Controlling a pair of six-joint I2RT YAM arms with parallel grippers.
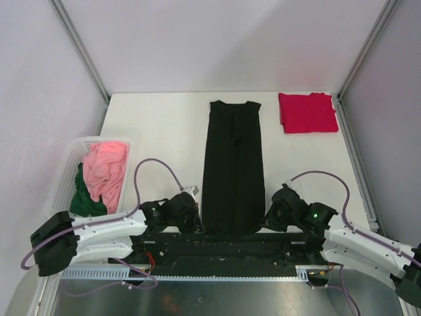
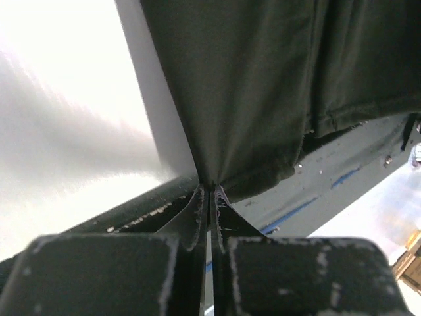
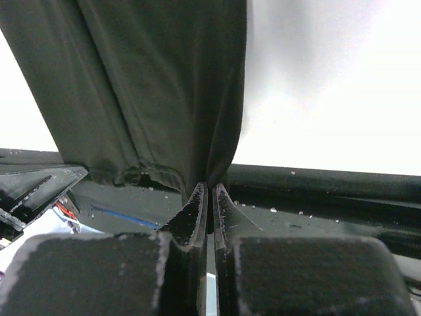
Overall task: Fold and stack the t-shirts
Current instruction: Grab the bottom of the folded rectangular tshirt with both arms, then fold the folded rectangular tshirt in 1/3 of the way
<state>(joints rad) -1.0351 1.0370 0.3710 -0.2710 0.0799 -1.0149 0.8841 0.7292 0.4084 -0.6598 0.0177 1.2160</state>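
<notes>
A black t-shirt [image 1: 231,164] lies as a long narrow strip down the middle of the table, collar at the far end, hem hanging over the near edge. My left gripper [image 1: 197,220] is shut on the hem's left corner; the left wrist view shows the black cloth [image 2: 250,92] pinched between the closed fingertips [image 2: 199,197]. My right gripper [image 1: 268,220] is shut on the hem's right corner, the cloth [image 3: 151,85] bunched into its tips [image 3: 197,197]. A folded crimson t-shirt [image 1: 307,112] lies at the far right corner.
A white lattice basket [image 1: 77,172] at the left edge holds a pink garment [image 1: 106,168] and a dark green one [image 1: 84,197]. A black rail [image 1: 223,247] runs along the table's near edge under the hem. Grey walls and metal posts enclose the table.
</notes>
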